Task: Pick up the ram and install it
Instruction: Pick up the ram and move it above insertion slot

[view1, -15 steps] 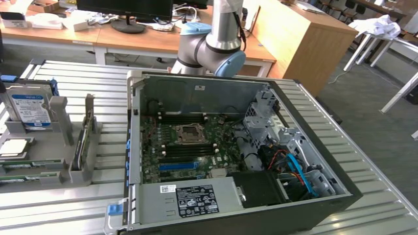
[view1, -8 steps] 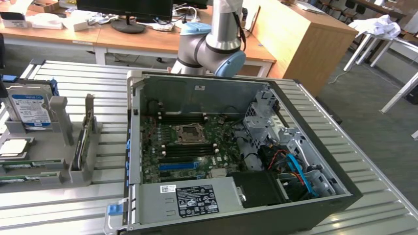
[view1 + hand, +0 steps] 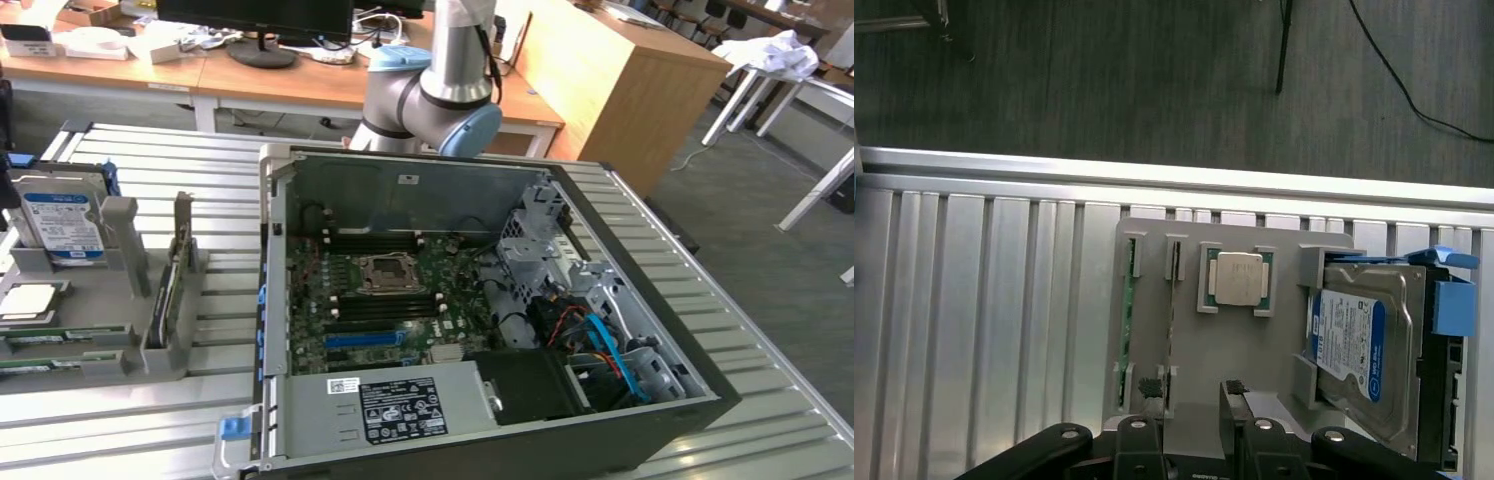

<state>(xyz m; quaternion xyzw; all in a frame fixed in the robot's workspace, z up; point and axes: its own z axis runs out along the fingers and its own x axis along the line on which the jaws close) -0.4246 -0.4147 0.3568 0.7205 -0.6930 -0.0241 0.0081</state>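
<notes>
The jaws of the gripper [image 3: 1189, 392] are spread wide with nothing held between them, and they are seen near the gray holder [image 3: 1254, 350], which is set on the slatted metal counter [image 3: 160, 160] at the left edge of the exterior view. The ram [image 3: 1126, 320] is seated on edge in a holder slot, apart from the jaws, with a second stick [image 3: 1172, 320] slotted just beside it. An open computer case [image 3: 400, 190] is placed at the centre of the exterior view.

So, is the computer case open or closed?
Open. The computer case has no side cover on it, and the motherboard inside lies in plain sight.
</notes>
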